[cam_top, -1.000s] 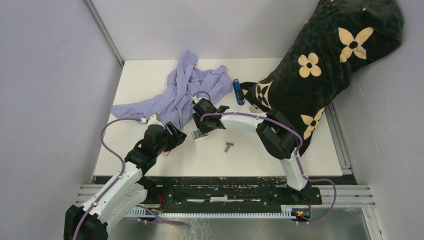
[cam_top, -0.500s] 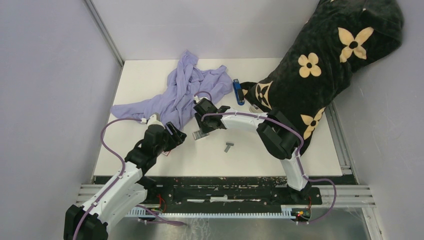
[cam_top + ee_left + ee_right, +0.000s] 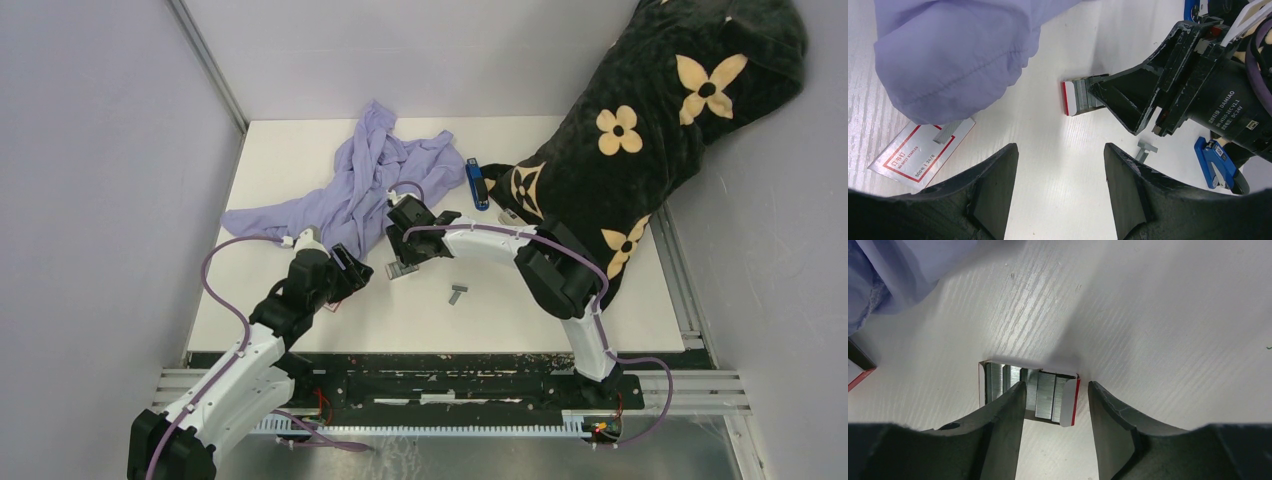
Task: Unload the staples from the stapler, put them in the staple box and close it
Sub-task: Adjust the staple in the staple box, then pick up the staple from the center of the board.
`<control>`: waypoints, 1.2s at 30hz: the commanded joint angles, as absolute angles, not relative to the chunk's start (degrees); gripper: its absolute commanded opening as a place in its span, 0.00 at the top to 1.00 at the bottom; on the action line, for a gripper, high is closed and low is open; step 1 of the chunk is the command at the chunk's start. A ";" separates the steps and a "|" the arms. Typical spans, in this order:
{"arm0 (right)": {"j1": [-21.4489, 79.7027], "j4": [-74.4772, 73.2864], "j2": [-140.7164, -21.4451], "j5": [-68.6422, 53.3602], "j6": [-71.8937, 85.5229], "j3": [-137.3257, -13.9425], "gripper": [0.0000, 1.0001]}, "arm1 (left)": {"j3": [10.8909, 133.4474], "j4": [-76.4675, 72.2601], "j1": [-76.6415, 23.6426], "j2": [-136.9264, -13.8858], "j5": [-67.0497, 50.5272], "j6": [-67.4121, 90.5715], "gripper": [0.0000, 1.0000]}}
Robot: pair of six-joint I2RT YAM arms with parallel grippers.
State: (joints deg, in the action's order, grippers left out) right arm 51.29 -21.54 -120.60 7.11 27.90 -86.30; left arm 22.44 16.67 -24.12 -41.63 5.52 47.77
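The blue stapler lies at the back of the table beside the dark blanket, away from both grippers. Silver staples lie as strips in a small open cardboard tray with a red-and-white flap. My right gripper hangs just over that tray, its jaws open around the strips and not clamped on them. A loose staple strip lies on the table right of the tray. My left gripper is open and empty, a little short of the tray.
A lilac cloth is bunched at the back left, its edge over a red-and-white box sleeve. The flowered black blanket fills the back right. A small blue part lies under the right arm.
The right gripper and the tray beneath it have shifted very slightly. The left arm has stayed still.
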 commanded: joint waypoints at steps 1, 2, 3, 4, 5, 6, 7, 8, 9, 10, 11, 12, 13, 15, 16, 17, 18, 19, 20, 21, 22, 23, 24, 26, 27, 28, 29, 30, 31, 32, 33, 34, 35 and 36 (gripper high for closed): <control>50.81 -20.68 -116.20 7.09 26.88 -85.86 0.44 | 23.70 15.56 -23.97 -41.40 5.90 49.22 0.29; 50.68 -20.73 -115.78 6.99 26.67 -85.80 0.43 | 23.79 15.56 -23.95 -41.36 5.89 49.22 0.29; 50.57 -20.74 -115.37 6.70 26.30 -85.66 0.43 | 23.96 15.63 -23.99 -41.29 5.82 49.22 0.29; 50.46 -20.82 -114.91 6.40 25.94 -85.57 0.42 | 24.19 15.69 -23.96 -41.23 5.74 49.22 0.29; 50.31 -20.95 -114.36 5.89 25.42 -85.48 0.42 | 24.38 15.73 -23.95 -41.17 5.65 49.22 0.29; 50.20 -21.12 -113.90 5.32 24.74 -85.40 0.42 | 24.56 15.73 -23.99 -41.16 5.47 49.15 0.29; 50.07 -21.24 -113.30 4.52 24.07 -85.34 0.41 | 24.81 15.73 -23.95 -41.08 5.33 49.09 0.29; 49.90 -21.52 -112.80 3.76 23.40 -85.30 0.41 | 25.05 15.66 -23.98 -41.05 5.16 49.05 0.28; 49.72 -21.84 -112.24 2.73 22.70 -85.33 0.40 | 25.40 15.66 -23.92 -41.00 4.96 48.90 0.28; 49.41 -22.21 -111.71 0.81 21.76 -85.38 0.40 | 25.80 15.65 -23.93 -40.96 4.78 48.76 0.28; 48.91 -22.79 -111.30 -2.25 20.35 -85.61 0.40 | 26.19 15.57 -23.96 -40.84 4.49 48.50 0.27; 48.16 -23.37 -110.87 -5.82 19.06 -85.74 0.39 | 26.67 15.50 -23.98 -40.77 4.21 48.16 0.27; 47.09 -23.76 -110.30 -10.64 17.68 -85.50 0.39 | 27.15 15.35 -23.93 -40.58 4.04 47.97 0.26; 43.69 -23.55 -109.24 -25.19 13.90 -84.86 0.39 | 28.40 15.20 -23.95 -40.08 3.79 47.28 0.21; 41.80 -24.48 -108.62 -32.49 11.28 -84.83 0.39 | 29.06 15.02 -23.95 -39.77 3.78 46.94 0.18; 39.40 -25.42 -108.10 -39.04 9.03 -84.93 0.39 | 29.62 14.74 -23.99 -39.39 3.71 46.46 0.15; 37.73 -27.79 -107.53 -44.71 5.95 -85.29 0.39 | 30.09 14.06 -23.95 -38.97 3.51 45.95 0.12; 36.47 -30.70 -106.90 -48.43 2.89 -85.94 0.39 | 30.40 13.06 -23.92 -38.51 3.11 45.62 0.09; 35.28 -33.84 -106.20 -51.09 -0.28 -86.42 0.39 | 30.61 11.98 -23.99 -38.01 2.59 45.35 0.06; 34.29 -38.29 -105.69 -53.58 -4.90 -87.28 0.39 | 30.60 10.48 -24.01 -37.69 1.83 45.09 0.03; 33.60 -42.73 -105.23 -55.32 -9.34 -88.19 0.39 | 30.47 8.81 -24.00 -37.45 0.78 44.84 0.02; 32.95 -47.55 -104.88 -56.60 -14.14 -89.15 0.39 | 30.27 6.51 -23.94 -37.34 -0.08 44.75 0.00; 32.32 -50.92 -104.52 -57.03 -17.58 -89.68 0.39 | 30.01 4.91 -23.98 -37.44 -1.10 44.65 0.01; 30.79 -54.02 -103.29 -58.60 -21.37 -89.32 0.39 | 30.04 2.39 -23.99 -38.14 -3.33 44.46 0.01; 30.01 -54.92 -102.86 -59.31 -23.17 -89.27 0.39 | 30.24 1.63 -23.94 -38.61 -4.61 43.93 0.01; 29.26 -55.80 -102.40 -59.45 -24.34 -89.46 0.39 | 30.69 1.29 -23.91 -39.19 -5.87 43.25 0.01; 28.64 -57.15 -102.13 -59.35 -26.17 -89.99 0.39 | 31.32 1.26 -23.92 -40.03 -7.02 42.45 0.01; 28.02 -58.94 -102.06 -59.20 -28.14 -90.86 0.39 | 31.82 1.50 -23.96 -40.53 -8.13 41.55 0.01; 27.51 -61.51 -102.13 -58.74 -30.09 -91.79 0.39 | 32.34 1.89 -23.92 -41.11 -9.10 40.70 0.00; 27.06 -62.99 -102.15 -58.19 -31.45 -92.52 0.39 | 32.83 2.21 -23.99 -41.59 -10.39 39.67 0.00; 26.61 -64.19 -101.87 -57.73 -32.68 -93.09 0.39 | 33.25 2.40 -23.95 -42.10 -11.12 38.64 0.00; 26.27 -65.34 -101.44 -57.33 -34.04 -93.35 0.39 | 33.49 2.45 -23.91 -42.53 -11.67 37.87 0.00; 25.86 -66.29 -100.90 -56.57 -35.31 -93.37 0.39 | 33.52 2.21 -23.91 -42.92 -12.29 37.20 0.00; 25.58 -66.91 -100.21 -55.73 -36.44 -93.11 0.39 | 33.46 1.75 -23.96 -43.44 -12.86 36.73 0.00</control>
State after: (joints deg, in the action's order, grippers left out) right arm 27.03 -59.96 -104.33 -55.22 -27.24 -90.70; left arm 30.41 5.61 -24.12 -42.41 -7.84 42.37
